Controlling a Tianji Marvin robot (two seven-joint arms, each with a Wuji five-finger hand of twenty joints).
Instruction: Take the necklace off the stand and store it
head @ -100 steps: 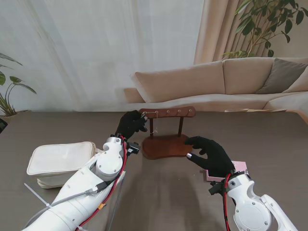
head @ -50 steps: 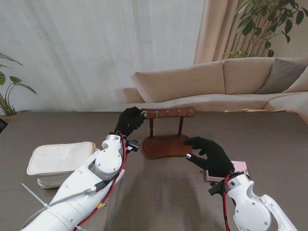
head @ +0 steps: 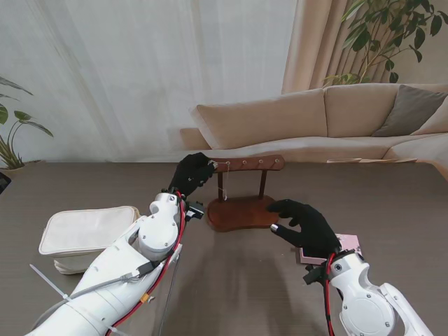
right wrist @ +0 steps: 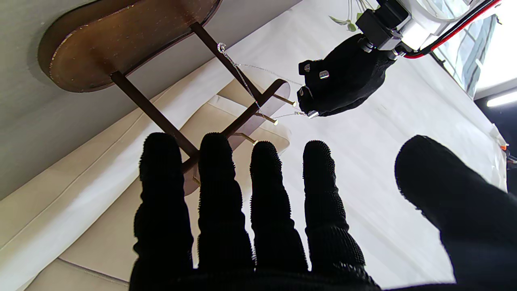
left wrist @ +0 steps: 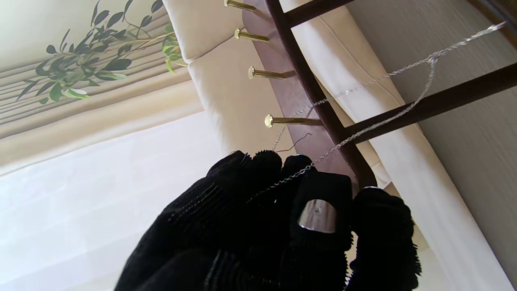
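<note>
The wooden necklace stand [head: 240, 212] sits mid-table, its peg bar [head: 250, 164] raised on two posts. A thin silver necklace [left wrist: 388, 74] runs from the bar's left end across a post toward the base. My left hand [head: 192, 175] is at that left end, its fingers [left wrist: 319, 194] shut on the chain beside the last brass peg [left wrist: 278, 120]. The chain [right wrist: 241, 76] hangs in a loose loop from the hand [right wrist: 343, 79] down past the post. My right hand [head: 305, 224] hovers open, fingers spread, just right of the base, holding nothing.
A white zip pouch [head: 87, 234] lies on the table at my left, beside the left arm. A pink box [head: 348, 244] sits partly under my right wrist. A sofa and curtain stand beyond the table's far edge.
My left hand has risen a little and shifted toward the bar's end, drawing the chain with it. The right hand has barely moved.
</note>
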